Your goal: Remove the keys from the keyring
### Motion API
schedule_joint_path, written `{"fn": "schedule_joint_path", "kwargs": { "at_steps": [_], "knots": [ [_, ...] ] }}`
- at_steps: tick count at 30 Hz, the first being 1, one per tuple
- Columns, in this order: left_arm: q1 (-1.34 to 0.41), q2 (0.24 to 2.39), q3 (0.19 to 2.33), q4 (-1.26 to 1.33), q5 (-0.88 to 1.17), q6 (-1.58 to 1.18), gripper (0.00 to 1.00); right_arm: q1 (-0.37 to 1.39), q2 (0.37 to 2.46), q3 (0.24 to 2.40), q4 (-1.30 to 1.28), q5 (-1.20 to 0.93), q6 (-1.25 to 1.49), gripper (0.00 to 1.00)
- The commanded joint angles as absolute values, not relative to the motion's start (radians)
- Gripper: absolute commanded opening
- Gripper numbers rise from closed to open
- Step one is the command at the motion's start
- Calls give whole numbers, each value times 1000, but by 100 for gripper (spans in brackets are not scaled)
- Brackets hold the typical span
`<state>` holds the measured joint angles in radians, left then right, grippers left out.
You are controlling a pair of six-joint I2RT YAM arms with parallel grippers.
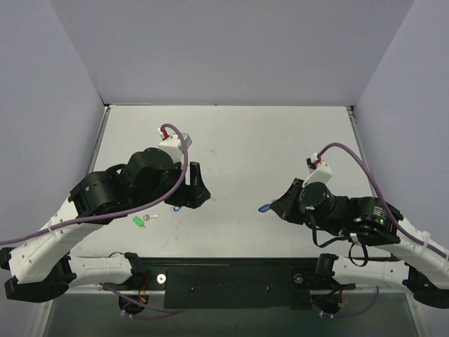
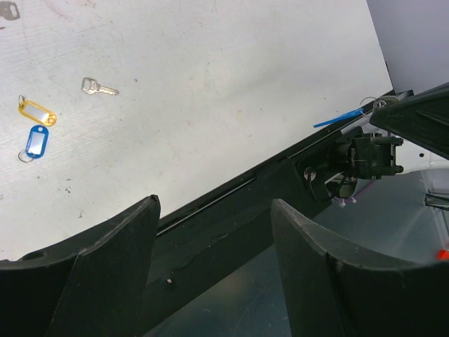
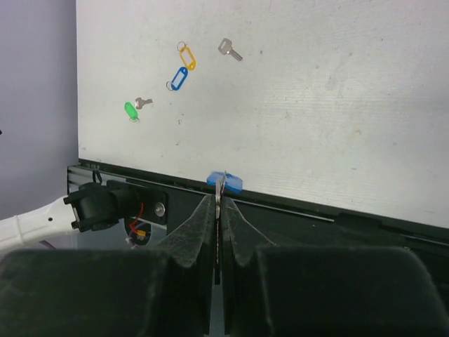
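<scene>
1. Where the right claw (image 3: 219,200) is pinched fully together, it grips the keyring (image 3: 230,184), a blue tag, over the right half of the counter (image 1: 266,140). A thin silver sliver shows between the fingers, but I cannot tell whether it is ring or key.
2. The left claw (image 2: 215,205) is spread wide and holds nothing. From above, it hangs over the left half of the counter.
3. A loose silver key (image 2: 98,87) lies flat on the counter, apart from every tag and well away from the keyring.
4. Near the key lies a yellow tag (image 2: 36,112), with a second blue tag (image 2: 35,142) just beside it. Each has a thin ring, and their label windows are too small to read.
5. A green tag (image 3: 130,110) lies nearer the front left, with a small key (image 3: 144,102) touching its end. Whether the two are joined cannot be made out.
6. From above, the left arm hides the key and the yellow tag, and only a blue sliver shows beneath the left claw.
7. In the left wrist view the keyring appears edge-on as a thin blue line, and the metal at its far end is blurred.
</scene>
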<state>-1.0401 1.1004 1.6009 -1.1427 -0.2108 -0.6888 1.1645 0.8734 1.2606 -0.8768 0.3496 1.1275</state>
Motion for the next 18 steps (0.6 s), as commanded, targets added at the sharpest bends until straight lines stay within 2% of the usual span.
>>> {"fn": "schedule_joint_path", "kwargs": {
  "at_steps": [1, 6, 11, 13, 18],
  "knots": [
    [-1035, 1074, 1611, -1091, -169, -672, 74, 1140, 813, 1226, -786, 296, 1049, 0],
    [-1035, 1042, 1586, -973, 67, -585, 73, 1147, 677, 1066, -418, 74, 942, 0],
    [-1031, 1003, 1611, -893, 204, -491, 69, 1106, 747, 1089, -266, -249, 844, 0],
    [-1028, 991, 1615, -858, 320, -480, 69, 1104, 787, 1107, -233, -323, 830, 0],
    [-1025, 944, 1563, -781, 388, -497, 67, 1108, 830, 1091, -62, -462, 845, 0]
  ]
}}
